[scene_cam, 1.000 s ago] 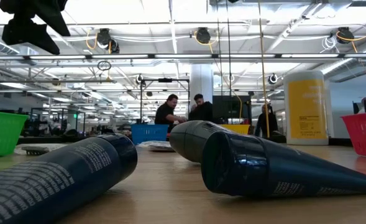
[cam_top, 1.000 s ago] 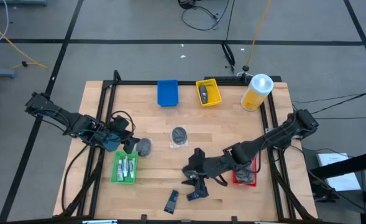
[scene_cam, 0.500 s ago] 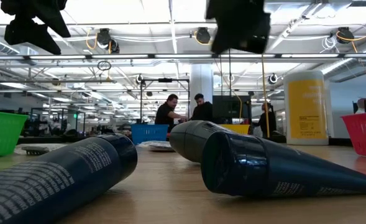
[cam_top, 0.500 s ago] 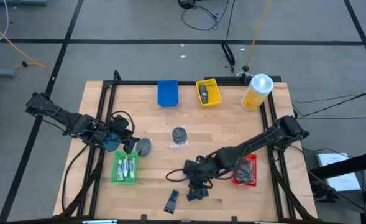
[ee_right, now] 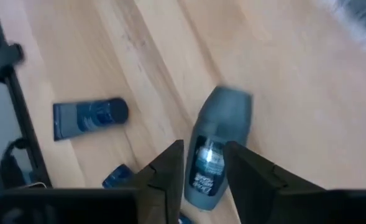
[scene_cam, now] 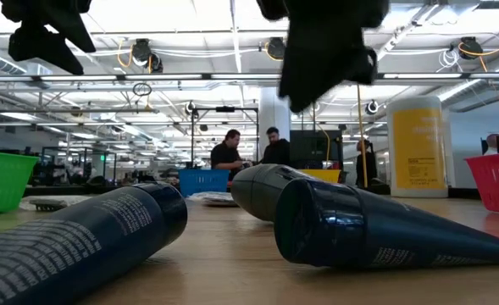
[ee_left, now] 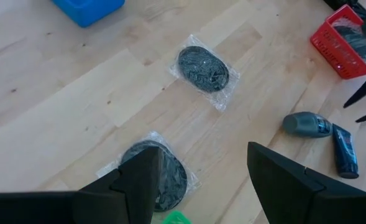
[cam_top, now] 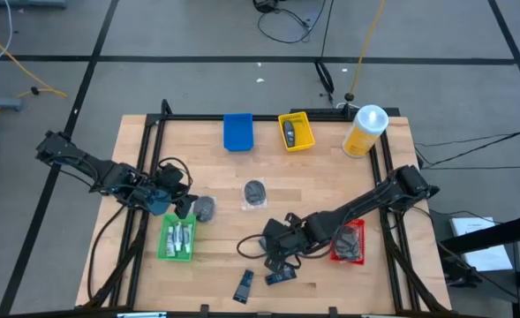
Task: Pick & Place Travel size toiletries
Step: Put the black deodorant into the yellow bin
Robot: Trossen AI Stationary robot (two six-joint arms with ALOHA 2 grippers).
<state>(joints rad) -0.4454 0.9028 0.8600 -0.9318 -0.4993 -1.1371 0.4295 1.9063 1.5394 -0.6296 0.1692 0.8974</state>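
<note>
Nearest the table's front edge lie two dark blue flat tubes, one (cam_top: 244, 285) toward the left and another (cam_top: 280, 276) just right of it; in the low view they fill the foreground as the left tube (scene_cam: 80, 237) and the right tube (scene_cam: 376, 229). Just behind them sits a grey roll-on bottle (ee_right: 214, 149), lying on its side, and the right gripper (cam_top: 273, 252) hangs directly over it. In the right wrist view its fingers (ee_right: 167, 171) stand parted and empty, one on each side of the bottle's body, with the bottle's long axis running forward between them rather than across them, so the jaws look well placed to close across its narrow width. The drop is what remains: in the low view the right gripper (scene_cam: 325, 42) is well above the bottle (scene_cam: 262, 191). The right arm is plainly the nearer one. Farther back and to the left, the left gripper (cam_top: 178, 201) waits open and empty above a bagged dark disc (ee_left: 155, 177), near the green tray (cam_top: 177, 238) holding small white tubes. A second bagged disc (cam_top: 255, 192) lies mid-table. The red tray (cam_top: 350, 240) sits right of the working gripper. At the far edge stand a blue tray (cam_top: 237, 131), a yellow tray (cam_top: 296, 131) and a yellow bottle (cam_top: 365, 130).
</note>
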